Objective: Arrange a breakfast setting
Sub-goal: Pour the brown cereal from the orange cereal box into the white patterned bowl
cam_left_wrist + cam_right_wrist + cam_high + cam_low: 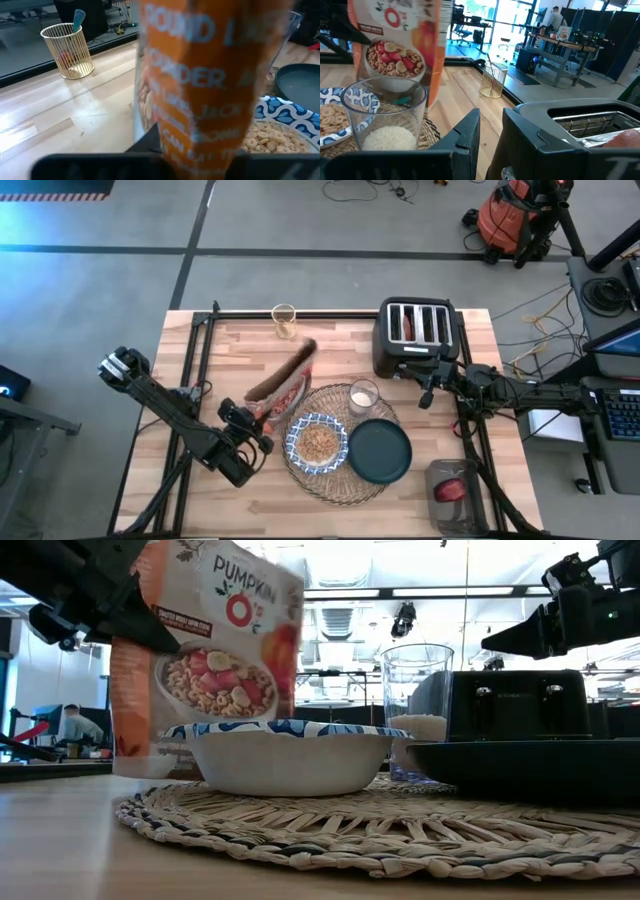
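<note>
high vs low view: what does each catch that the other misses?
Only high: cereal in the bowl, the wire basket, the container with something red at the table's near right corner. Only low: the cereal bag front, "PUMPKIN" with a pictured bowl. Both: placemat, plate, glass, toaster, left gripper on the bag, right gripper by the toaster.

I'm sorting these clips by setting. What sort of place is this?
Probably a robotics lab or workshop, not a kitchen: a wooden table on bare concrete, an orange shop vacuum among loose cables, and computer desks behind.
</note>
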